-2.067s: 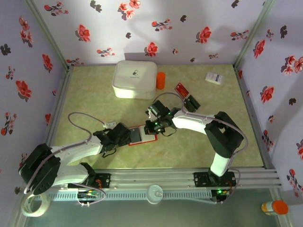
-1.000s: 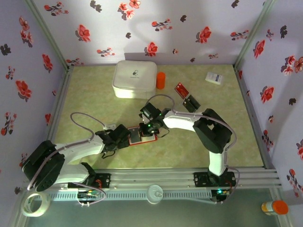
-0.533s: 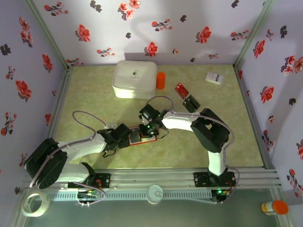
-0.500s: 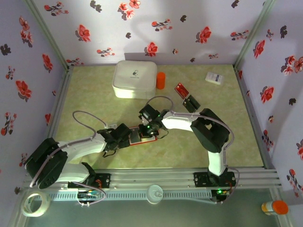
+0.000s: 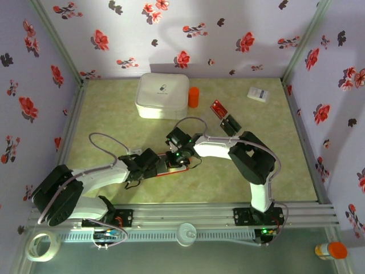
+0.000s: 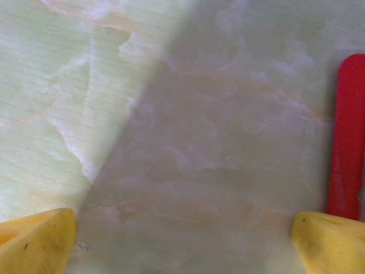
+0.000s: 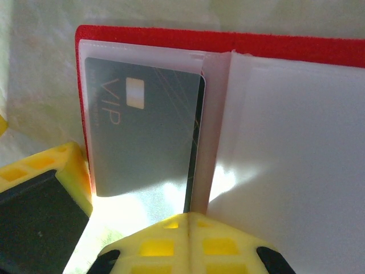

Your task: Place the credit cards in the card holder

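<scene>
Wallet: the red wallet [image 7: 228, 41] lies open on the surface [image 5: 114, 114], clear sleeves up, between the tips of the two arms.
Card in place: a grey card [image 7: 140, 131] sits in one sleeve, its long axis along the wallet's fold. A dark edge shows under it, and whether that is a second card cannot be told.
Right jaws: shut, holding nothing visible, over the wallet at its fold.
Left jaws: spread wide and empty, just beside the wallet's outer red edge.
Loose cards: a red card [image 5: 218, 107] and black cards [image 5: 231, 123] lie aslant, well beyond the wallet on the right arm's [image 5: 228, 145] side.
Next move, likely: fetch a loose card. The right arm is nearer, and its jaws must turn away from the wallet.
</scene>
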Tool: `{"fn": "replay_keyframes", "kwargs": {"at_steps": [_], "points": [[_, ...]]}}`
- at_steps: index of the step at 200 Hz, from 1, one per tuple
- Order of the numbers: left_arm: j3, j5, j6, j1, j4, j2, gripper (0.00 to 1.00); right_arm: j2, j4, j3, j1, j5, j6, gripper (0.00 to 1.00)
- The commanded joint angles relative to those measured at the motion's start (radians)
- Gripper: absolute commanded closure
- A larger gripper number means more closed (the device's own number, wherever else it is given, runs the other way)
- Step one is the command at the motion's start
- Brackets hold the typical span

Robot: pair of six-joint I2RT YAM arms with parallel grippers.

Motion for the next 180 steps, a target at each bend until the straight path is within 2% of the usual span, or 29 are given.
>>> {"fn": "replay_keyframes", "kwargs": {"at_steps": [1,34,85,107,128,167,180], "points": [[0.007,0.01,0.011,-0.006,0.021,0.018,0.01,-0.005,-0.025,0.022,0.01,-0.007,0.004,1.0],[0.014,-0.002,0.007,-0.006,-0.006,-0.026,0.01,-0.05,-0.054,0.041,0.001,0.001,-0.006,0.99],[0.025,-0.028,0.014,0.007,-0.069,-0.179,0.0,-0.153,-0.113,0.04,-0.042,0.042,-0.032,0.93],[0.028,-0.022,0.037,0.03,-0.057,-0.233,0.0,-0.209,-0.14,0.01,-0.077,0.079,-0.044,0.85],[0.04,-0.001,0.071,0.052,-0.017,-0.263,0.0,-0.269,-0.158,-0.036,-0.119,0.115,-0.053,0.73],[0.079,0.074,0.136,0.091,0.084,-0.246,0.0,-0.342,-0.198,-0.102,-0.177,0.203,-0.079,0.51],[0.085,0.111,0.154,0.101,0.128,-0.23,0.0,-0.346,-0.205,-0.118,-0.185,0.225,-0.085,0.46]]}}
